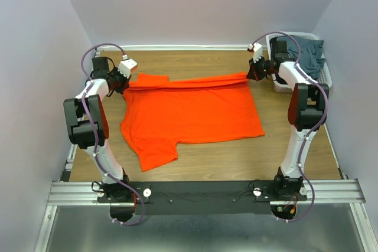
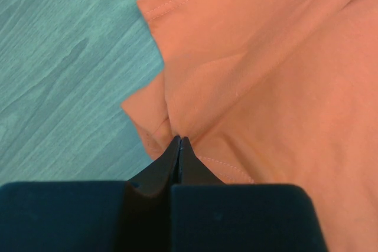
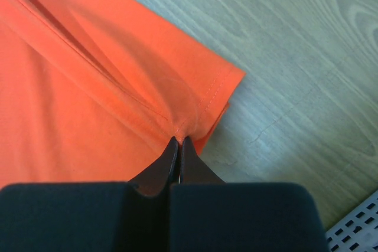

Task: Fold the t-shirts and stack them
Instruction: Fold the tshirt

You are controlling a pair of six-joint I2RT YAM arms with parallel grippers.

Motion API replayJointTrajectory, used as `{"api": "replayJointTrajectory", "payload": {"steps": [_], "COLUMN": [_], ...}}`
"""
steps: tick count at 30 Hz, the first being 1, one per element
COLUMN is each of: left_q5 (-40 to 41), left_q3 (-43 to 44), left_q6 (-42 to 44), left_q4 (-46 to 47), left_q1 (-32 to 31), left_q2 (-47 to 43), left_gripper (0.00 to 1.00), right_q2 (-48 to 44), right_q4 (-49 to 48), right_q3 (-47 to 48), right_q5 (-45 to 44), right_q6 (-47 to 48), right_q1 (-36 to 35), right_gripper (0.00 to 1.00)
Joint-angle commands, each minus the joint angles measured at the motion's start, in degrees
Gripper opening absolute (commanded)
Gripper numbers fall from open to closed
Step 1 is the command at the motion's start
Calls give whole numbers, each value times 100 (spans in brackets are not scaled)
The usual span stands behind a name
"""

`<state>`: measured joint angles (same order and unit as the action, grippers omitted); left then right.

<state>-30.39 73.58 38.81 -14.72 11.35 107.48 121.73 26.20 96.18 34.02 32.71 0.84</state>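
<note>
left gripper (image 2: 179,141) and right gripper (image 3: 179,141) each pinch closed on the orange t-shirt (image 1: 189,113) far edge, stretching it, probably for folding toward the near side.

A light brown wood-grain surface (image 1: 236,157) fills the middle of the overhead view, its darker streaks running left to right. Pale lilac-grey walls (image 1: 201,4) close it in at the back and on both sides, and a thin white strip (image 1: 189,47) runs where the back wall meets the wood. At the far right corner a white plastic basket (image 1: 326,77) with slotted sides stands on the surface, close to the right wall. Along the near edge lies a ribbed aluminium rail (image 1: 71,193), with a black plate (image 1: 201,190) across its middle. Below it lies a dull grey metal sheet (image 1: 201,231)
</note>
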Motion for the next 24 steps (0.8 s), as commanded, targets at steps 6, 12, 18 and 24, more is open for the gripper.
{"api": "replayJointTrajectory", "payload": {"steps": [6, 12, 18, 24], "left_q5": [226, 280, -221, -257], "left_q3": [-2, 506, 1288, 2448], "left_q6": [417, 698, 665, -55], "left_q4": [-259, -873, -1358, -1262], "left_q1": [113, 77, 69, -89], "left_q2": [27, 351, 396, 1019], "left_gripper": [0, 17, 57, 58], "right_q2": [-159, -124, -150, -36], "right_q4": [-9, 70, 131, 280], "right_q3": [-354, -346, -21, 427], "right_q5": [-27, -237, -352, -45], "right_q6": [253, 298, 26, -282], "right_q1": [56, 56, 56, 48], "right_gripper": [1, 18, 54, 68]}}
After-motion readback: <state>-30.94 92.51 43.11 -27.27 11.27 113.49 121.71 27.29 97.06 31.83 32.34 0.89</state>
